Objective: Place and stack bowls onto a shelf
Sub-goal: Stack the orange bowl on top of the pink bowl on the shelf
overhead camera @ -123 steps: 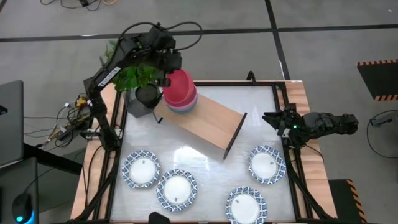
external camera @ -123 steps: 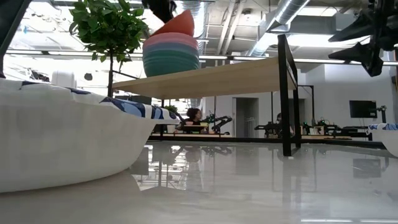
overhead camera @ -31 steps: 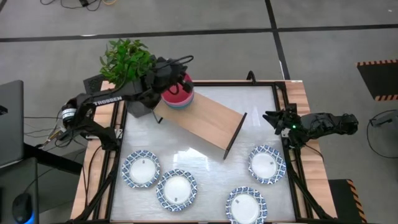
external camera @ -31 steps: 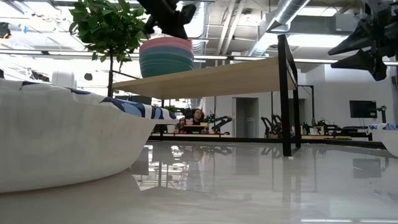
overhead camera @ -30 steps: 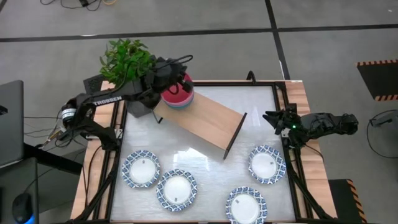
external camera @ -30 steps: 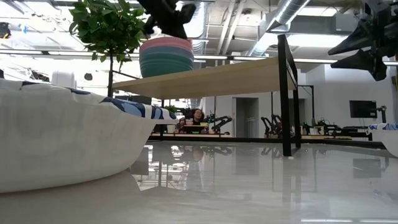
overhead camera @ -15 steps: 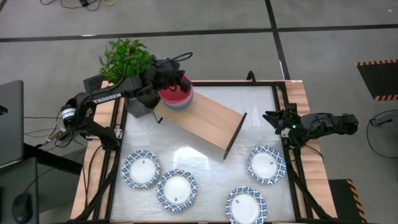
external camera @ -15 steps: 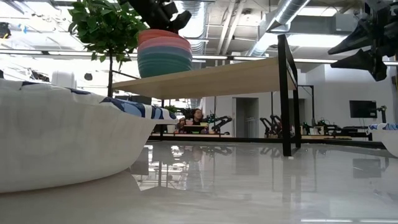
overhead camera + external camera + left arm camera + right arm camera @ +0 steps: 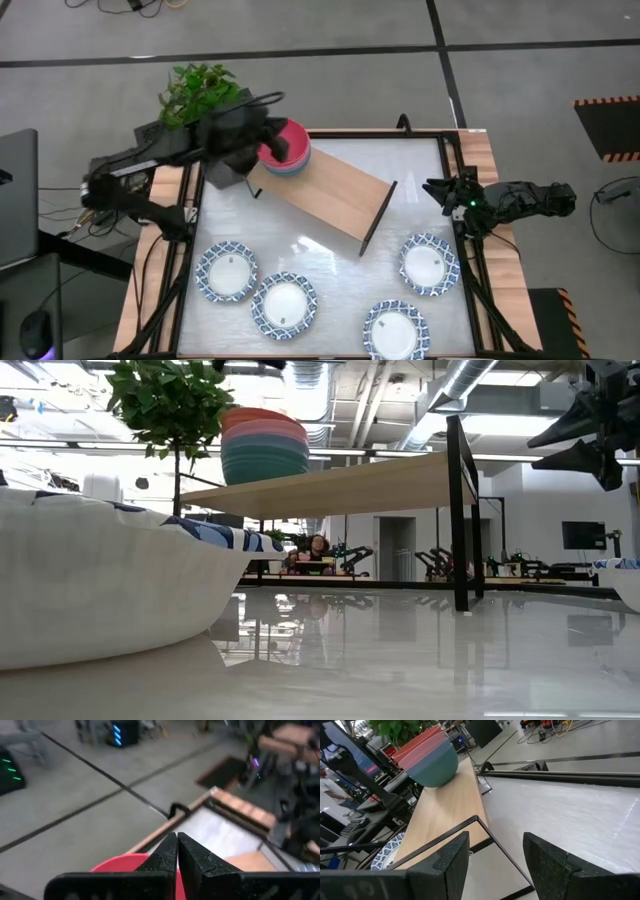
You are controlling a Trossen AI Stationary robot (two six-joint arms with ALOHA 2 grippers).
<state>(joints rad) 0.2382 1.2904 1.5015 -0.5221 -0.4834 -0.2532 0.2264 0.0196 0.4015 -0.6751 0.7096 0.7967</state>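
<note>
Plain bowls sit nested in one stack (image 9: 290, 152), red on top, standing by its base on the far left end of the light wooden shelf (image 9: 330, 195); the low view shows the stack (image 9: 265, 445) upright on the plank (image 9: 340, 485). My left gripper (image 9: 266, 138) is shut and hovers above the stack's left side, the red bowl (image 9: 120, 867) just below its fingers. Several white, blue-rimmed bowls (image 9: 284, 305) rest on the tabletop along the near side. My right gripper (image 9: 436, 190) is open and waits at the table's right edge.
A potted plant (image 9: 195, 90) in a black pot stands just left of the stack, close under my left arm. One white bowl (image 9: 110, 580) sits right in front of the low camera. The shelf's dark end support (image 9: 458, 510) rises at its right end. Bare tabletop (image 9: 420, 165) lies between shelf and right gripper.
My left gripper has risen a little and still hovers over the bowl stack. The red bowl now shows uncovered on top of the stack, which stays on the shelf.
</note>
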